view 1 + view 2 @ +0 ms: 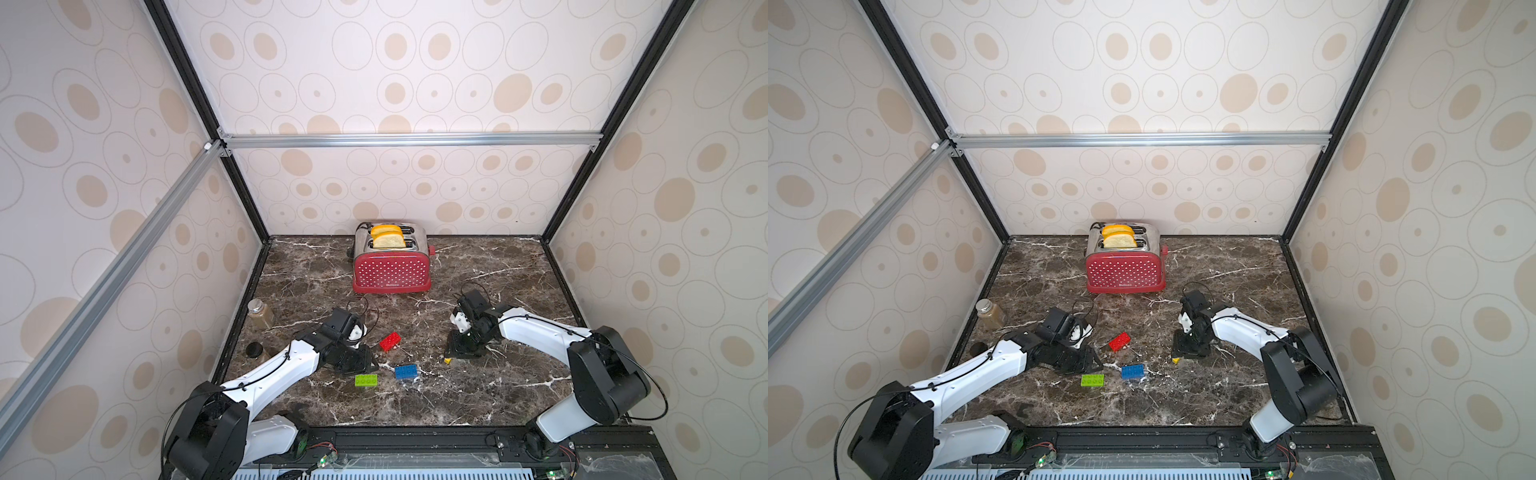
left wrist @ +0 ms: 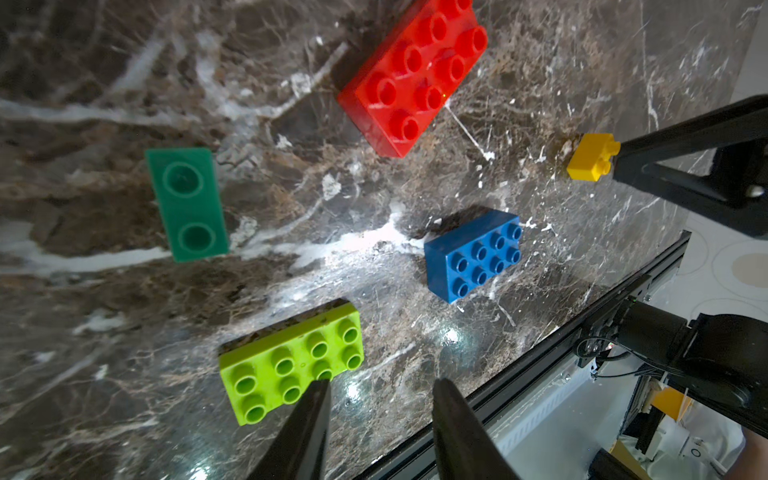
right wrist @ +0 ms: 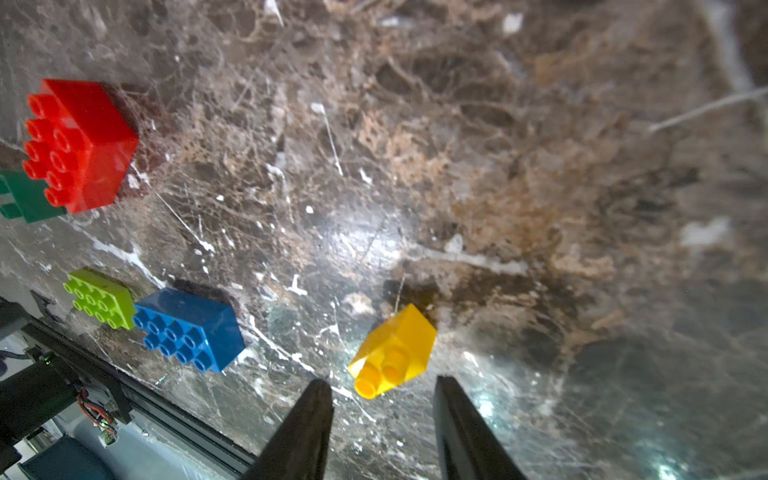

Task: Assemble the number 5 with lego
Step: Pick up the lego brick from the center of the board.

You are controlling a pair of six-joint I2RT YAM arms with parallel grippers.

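Lying loose on the table (image 1: 478,395), the red brick (image 2: 411,75), dark green brick (image 2: 187,203), lime brick (image 2: 291,361) and blue brick (image 2: 473,255) are spotted. The left claw (image 2: 382,384) is seen spread, empty, near lime; right claw (image 3: 381,382) spread, empty, by the yellow brick (image 3: 392,351).

The left hand (image 2: 382,382) and right hand (image 3: 382,380) both hang low, angled down and inward, jaws parted.

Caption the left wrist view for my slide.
Open left pincer facing five separate bricks on marble table: red brick, dark-green brick, blue brick, lime-green brick, yellow brick.
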